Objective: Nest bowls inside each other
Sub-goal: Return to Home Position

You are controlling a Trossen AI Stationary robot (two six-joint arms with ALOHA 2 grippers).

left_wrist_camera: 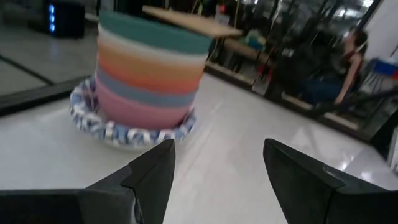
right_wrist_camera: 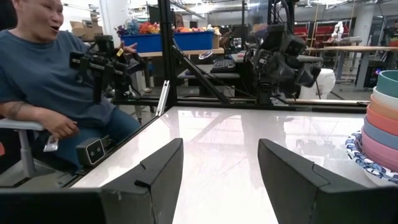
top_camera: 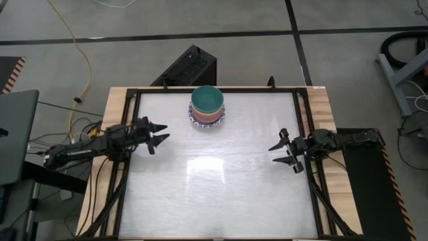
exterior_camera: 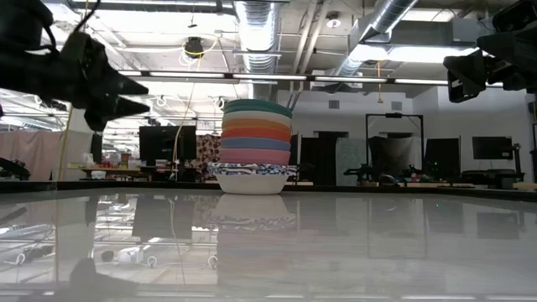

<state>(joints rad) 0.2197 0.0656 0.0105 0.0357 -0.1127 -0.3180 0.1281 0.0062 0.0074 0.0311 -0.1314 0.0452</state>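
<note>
The bowls stand nested in one stack (top_camera: pixel 207 107) near the table's far edge, a dark green bowl (exterior_camera: pixel 257 107) on top, orange, blue and pink ones under it, and a white bowl with a blue patterned rim (left_wrist_camera: pixel 127 127) at the bottom, resting on the table. My left gripper (top_camera: pixel 159 132) hovers open at the table's left side, level, short of the stack. My right gripper (top_camera: pixel 279 152) hovers open at the table's right side. Neither has anything between its fingers.
A white glossy tabletop (top_camera: pixel 214 187) in a black frame lies between the arms. A person (right_wrist_camera: pixel 43 87) sits beyond the table's near edge beside black frame posts. A black box (top_camera: pixel 187 67) stands past the far edge.
</note>
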